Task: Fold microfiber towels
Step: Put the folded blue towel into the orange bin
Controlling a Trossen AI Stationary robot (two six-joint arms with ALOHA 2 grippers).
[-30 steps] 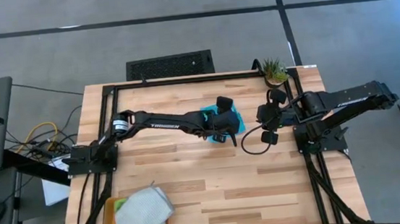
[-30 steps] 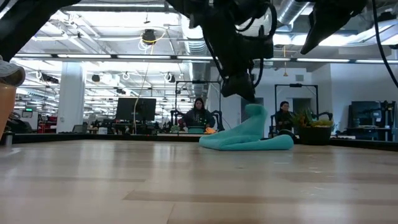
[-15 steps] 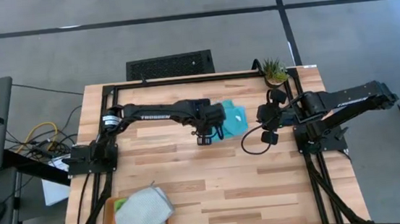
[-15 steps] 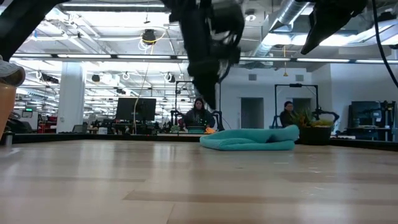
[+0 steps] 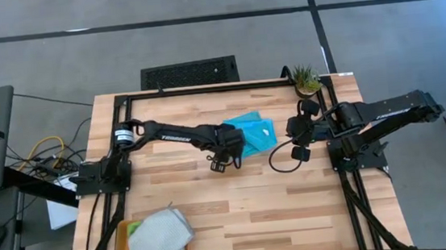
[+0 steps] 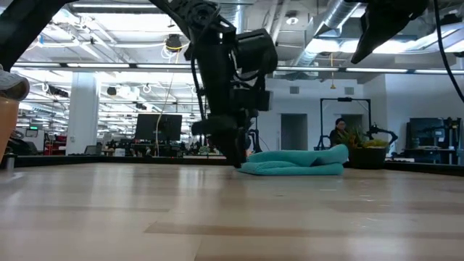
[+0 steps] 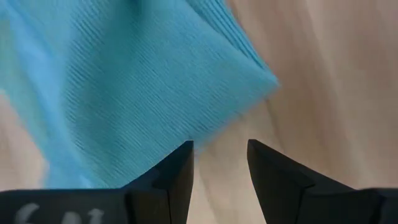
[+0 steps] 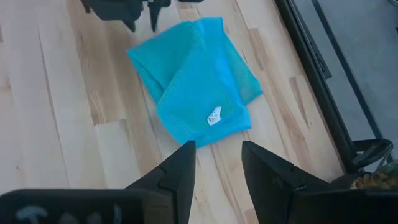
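The turquoise microfiber towel (image 5: 254, 132) lies folded over and flat on the wooden table, far of centre, its white label (image 8: 213, 115) facing up. My left gripper (image 5: 225, 164) is open and points steeply down. It is low over the table at the towel's near-left corner (image 7: 261, 78), with its fingertips beside the towel's edge (image 6: 243, 167). My right gripper (image 5: 293, 139) hangs open above the table, right of the towel, with nothing between its fingers (image 8: 217, 158). A light grey towel (image 5: 160, 236) rests on the orange tray. My left gripper has one fingertip (image 7: 185, 149) standing right at the towel's edge (image 7: 168, 152). The wrist view looks along the fingers, so I cannot tell whether that fingertip touches the cloth. Nothing sits between the two fingers.
The orange tray (image 5: 121, 231) sits at the table's near left corner, with green and yellow cloth showing under the grey towel. A small potted plant (image 5: 306, 79) stands at the far right corner. Black frame rails (image 5: 204, 89) edge the table. Bare wood lies near of the turquoise towel.
My left gripper has left its place over the towel's middle, gone toward the table's left and near edges, sunk close to the tabletop and tipped steeper downward. The towel's raised part has fallen, and the towel now lies flat.
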